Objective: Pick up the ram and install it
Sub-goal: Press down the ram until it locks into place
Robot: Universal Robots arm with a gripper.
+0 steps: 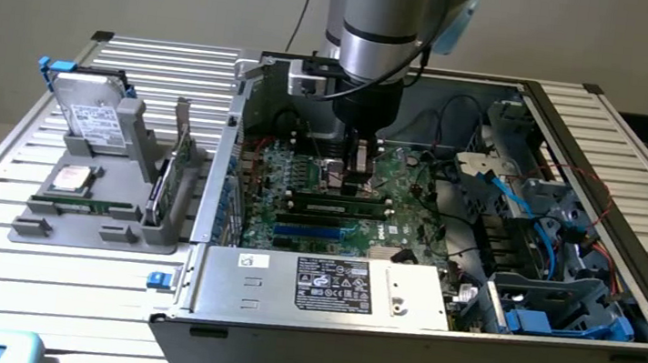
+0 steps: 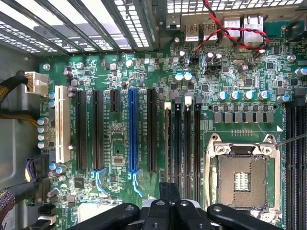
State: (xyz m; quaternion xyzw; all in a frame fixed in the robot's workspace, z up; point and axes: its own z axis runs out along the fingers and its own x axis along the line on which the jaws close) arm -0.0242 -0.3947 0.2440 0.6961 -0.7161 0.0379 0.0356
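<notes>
The exterior view takes in the whole scene: an open grey metal computer case [image 1: 429,340] lies on a slatted aluminium surface [image 1: 1,227], with the silver and black robot arm [image 1: 378,32] reaching down into it. The arm's black pincer [image 1: 356,178] hangs low over the green motherboard [image 1: 422,179], its fingers drawn together with nothing gripped between them. Just below the fingertips, the ram [image 1: 338,209], a long, narrow green circuit-board stick with black chips, lies along the memory slots of the motherboard, nearer the white-labelled metal power supply box [image 1: 337,284] than the pincer is. Whether the pincer touches the stick cannot be told.

Toward the exterior view's left, outside the case, a grey plastic holder [image 1: 89,210] carries a silver boxy hard drive [image 1: 90,114] standing on edge and a taller green expansion card [image 1: 179,170] upright in a groove.

The wrist view looks straight down at the motherboard [image 2: 120,143] and brings out details the other view hides: a blue expansion slot [image 2: 133,132] among black ones, a white slot [image 2: 61,123], a silver-framed open processor socket [image 2: 242,179], and twisted red and black wires [image 2: 230,33] near the rear ports. The pincer's black linkage [image 2: 168,213] shows along one edge, over the black memory slots [image 2: 182,143].
</notes>
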